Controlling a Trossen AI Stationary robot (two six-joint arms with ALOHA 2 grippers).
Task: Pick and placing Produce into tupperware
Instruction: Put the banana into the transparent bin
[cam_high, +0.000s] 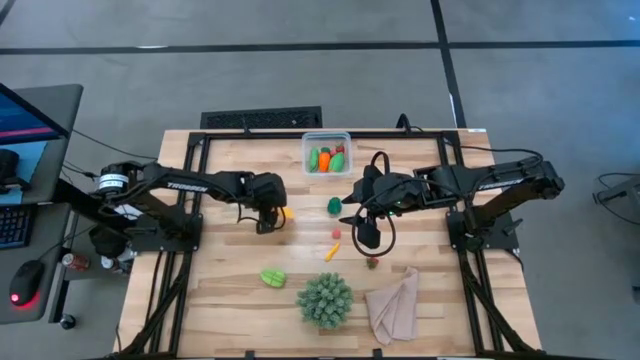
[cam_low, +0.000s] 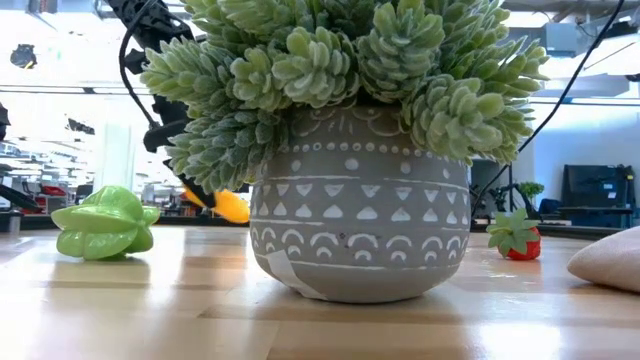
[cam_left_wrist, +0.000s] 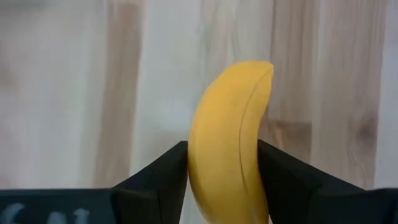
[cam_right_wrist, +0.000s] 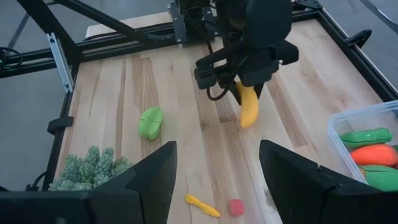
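Observation:
My left gripper (cam_high: 274, 213) is shut on the yellow banana (cam_high: 287, 212) left of the table's middle; both also show in the right wrist view, the gripper (cam_right_wrist: 239, 84) above the banana (cam_right_wrist: 249, 107). My right gripper (cam_high: 350, 212) is open and empty right of the middle, beside a small green piece (cam_high: 334, 205). The clear tupperware (cam_high: 327, 152) stands at the far edge with green and orange pieces in it. A green star-shaped fruit (cam_high: 272, 277), a small red berry (cam_high: 336, 234), a small yellow-orange piece (cam_high: 331, 252) and a strawberry (cam_high: 372, 262) lie on the table. My left gripper pinches the banana between its two fingers (cam_left_wrist: 165, 177), one on each long side (cam_left_wrist: 199, 155), at about the middle of its length. The fingers come from above, pointing down, and lie across the banana. The banana hangs slanted below them, its lower end (cam_right_wrist: 247, 121) close to the table.
A potted spiky green plant (cam_high: 324, 300) stands near the front edge and fills the low view (cam_low: 360, 230). A beige cloth (cam_high: 393, 305) lies to its right. A black frame (cam_high: 262, 118) runs along the far edge.

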